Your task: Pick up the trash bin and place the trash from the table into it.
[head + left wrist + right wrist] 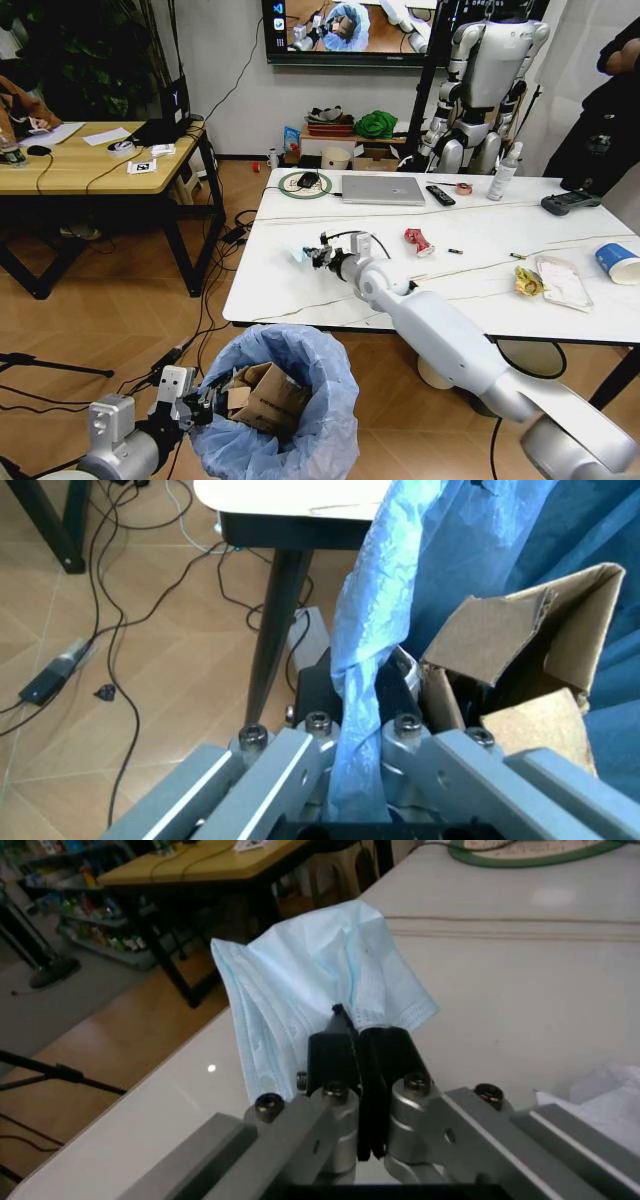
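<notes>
The trash bin (300, 420), lined with a crinkly light-blue bag, stands in front of the table's near edge. My left gripper (203, 405) is shut on its bag rim (362, 630), with torn brown cardboard (520, 634) inside. On the white marble table (300, 290), my right gripper (316, 256) is shut on a pale-blue face mask (320, 982) near the left front. More trash lies to the right: a crushed red can (418, 240), a yellow wrapper (527, 282), a clear packet (563, 282) and a blue-white paper cup (617, 262).
A laptop (383, 189), remote (440, 195), bottle (505, 172), black controller (570, 202) and a green-rimmed round mat (305, 183) sit along the table's far side. A wooden desk (90, 160) stands to the left, with cables on the floor (215, 290) between.
</notes>
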